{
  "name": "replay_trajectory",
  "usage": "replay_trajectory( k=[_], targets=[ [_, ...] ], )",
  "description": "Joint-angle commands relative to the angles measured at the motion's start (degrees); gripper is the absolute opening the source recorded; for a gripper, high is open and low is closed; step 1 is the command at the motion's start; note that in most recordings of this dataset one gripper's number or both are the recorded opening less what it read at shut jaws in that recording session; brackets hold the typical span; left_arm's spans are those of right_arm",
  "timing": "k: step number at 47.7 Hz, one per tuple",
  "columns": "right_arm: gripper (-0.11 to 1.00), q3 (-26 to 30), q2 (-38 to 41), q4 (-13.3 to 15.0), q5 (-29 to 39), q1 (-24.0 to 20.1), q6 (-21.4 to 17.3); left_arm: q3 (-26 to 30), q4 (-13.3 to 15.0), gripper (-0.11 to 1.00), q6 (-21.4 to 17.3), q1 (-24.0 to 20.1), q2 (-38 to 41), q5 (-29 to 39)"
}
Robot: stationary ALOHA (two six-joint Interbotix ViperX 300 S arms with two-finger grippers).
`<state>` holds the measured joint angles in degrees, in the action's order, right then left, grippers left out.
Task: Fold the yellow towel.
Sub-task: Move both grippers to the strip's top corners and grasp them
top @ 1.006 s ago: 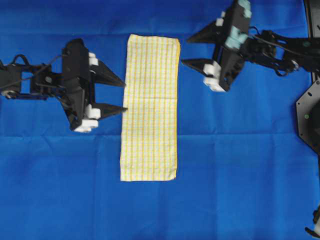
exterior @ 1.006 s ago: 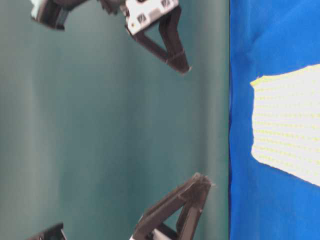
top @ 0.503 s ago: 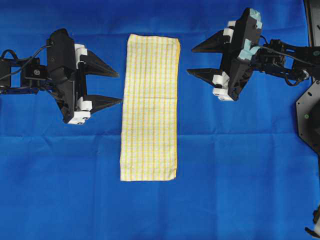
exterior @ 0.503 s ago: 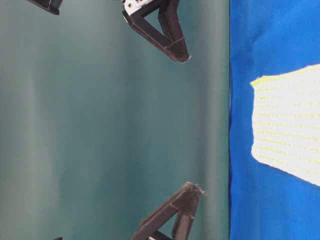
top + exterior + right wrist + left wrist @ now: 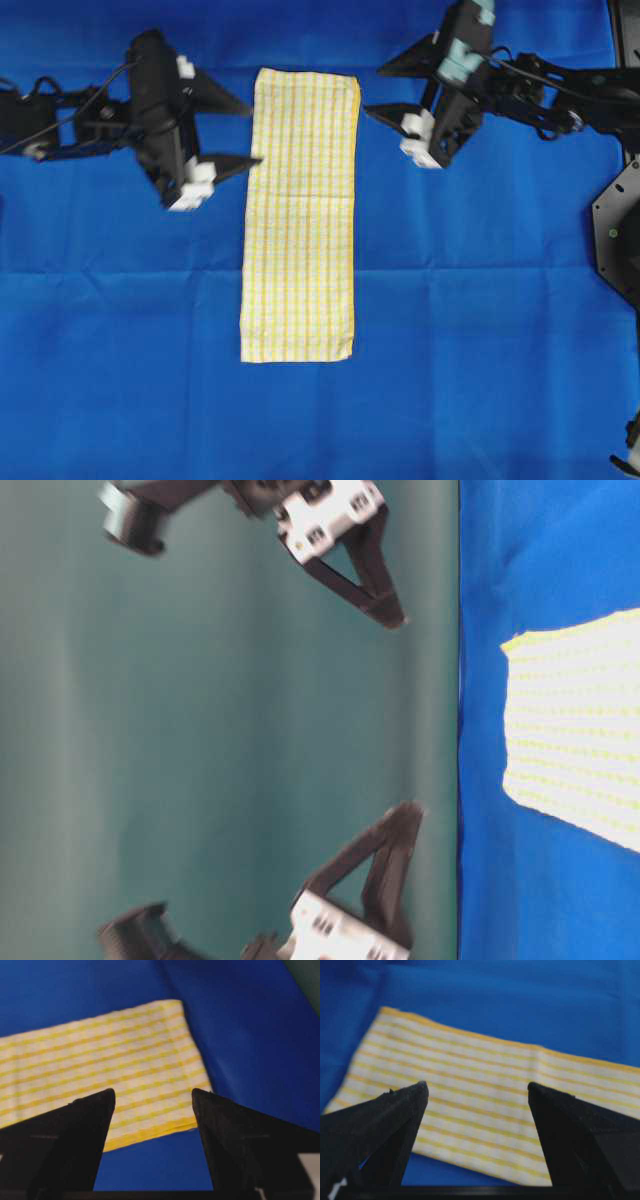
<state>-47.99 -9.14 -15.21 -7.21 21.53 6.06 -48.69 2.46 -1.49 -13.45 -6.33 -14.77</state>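
Both grippers shifted toward towel's top end since half-second ago. Left gripper (image 5: 238,133) spread wide, empty, tips just beside towel edge. Right gripper (image 5: 383,92) likewise spread, empty. Yellow towel (image 5: 300,215) flat, narrow strip, mid blue cloth (image 5: 480,330). Teal backdrop (image 5: 200,730) behind.

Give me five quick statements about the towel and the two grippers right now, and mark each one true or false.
1. The yellow towel lies flat as a long strip on the blue cloth. True.
2. The left gripper is clamped on the towel's edge. False: its jaws are open and hold nothing.
3. The right gripper is open. True.
4. Both grippers flank the towel's far end in the overhead view. True.
5. The towel is bunched into a heap. False: it lies smooth and flat.
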Motion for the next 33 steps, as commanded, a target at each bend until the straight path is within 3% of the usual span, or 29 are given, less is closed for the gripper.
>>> replay_trajectory(
  k=[1, 19, 33],
  targets=[
    [0.68, 2.72, 2.81, -0.44, -0.18, 1.67, -0.09, 2.55, -0.09, 0.76, -0.44, -2.99, 2.37, -1.58],
    [0.72, 6.77, 13.97, -2.20, -0.44, 5.62, -0.09, 7.47, -0.09, 0.76, -0.70, -10.46, 15.82, -4.92],
    [0.72, 9.58, 19.95, -3.52, -1.32, 6.68, -0.09, 8.26, -0.09, 0.76, -0.70, -14.33, 21.01, -8.53]
  ],
)
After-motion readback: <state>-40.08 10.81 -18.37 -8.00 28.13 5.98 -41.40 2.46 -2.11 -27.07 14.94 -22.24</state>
